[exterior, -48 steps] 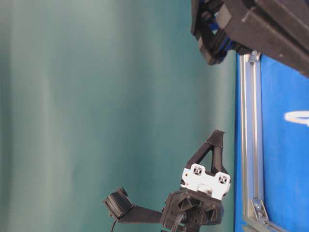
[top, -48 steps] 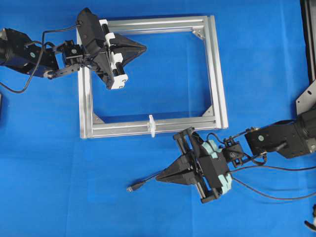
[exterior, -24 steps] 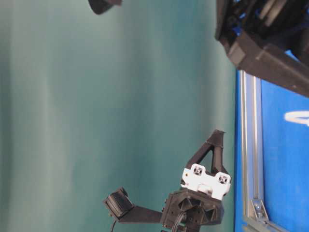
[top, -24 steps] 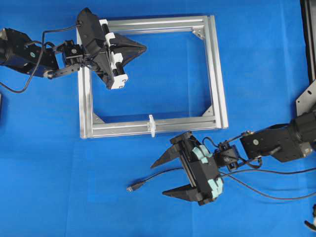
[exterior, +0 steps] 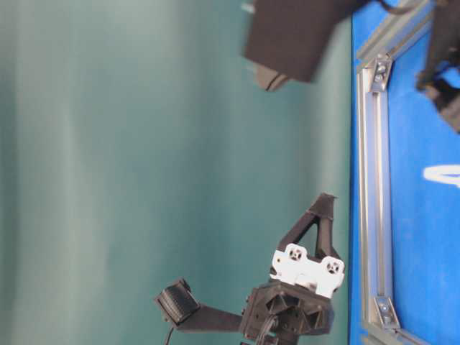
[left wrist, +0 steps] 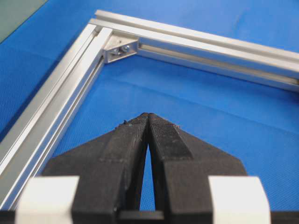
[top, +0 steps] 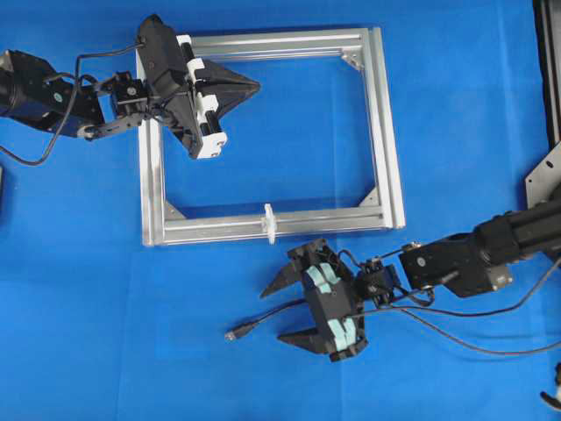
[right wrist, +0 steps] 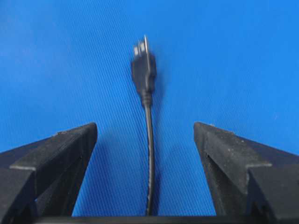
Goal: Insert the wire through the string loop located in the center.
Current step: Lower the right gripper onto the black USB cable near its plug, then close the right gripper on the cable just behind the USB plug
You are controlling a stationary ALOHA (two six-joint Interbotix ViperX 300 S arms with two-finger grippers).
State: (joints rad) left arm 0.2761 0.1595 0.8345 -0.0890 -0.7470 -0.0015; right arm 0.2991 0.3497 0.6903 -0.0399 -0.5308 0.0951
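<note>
Nearest to you, low on the blue table (top: pixel 88 351), lies the wire (top: pixel 272 312). You can see its small dark plug (top: pixel 235 334) at the left end, flat on the cloth, with nothing holding it. The thin black cable runs from there to the right, under your right gripper (top: pixel 279 310).

Your right gripper is wide open. Its two black fingers (right wrist: pixel 56 154) stand far apart, one on each side of the wire. In the right wrist view the wire (right wrist: pixel 149 154) runs straight up the middle of the gap and touches neither finger. The plug (right wrist: pixel 143 67) sits a bit beyond the fingertips, a little blurred.

Look a little farther and you find the near bar of the silver frame (top: pixel 386 175). The string loop (top: pixel 270 223) sits on the middle of that bar, small and white. It is near your right gripper but apart from it, and the wire is not in it.

Farthest away, at the far left corner of the frame, hangs your left gripper (top: pixel 256 85). It is closed tight, with its fingers (left wrist: pixel 168 140) pressed together and nothing between them. It points right, over the blue cloth inside the frame
</note>
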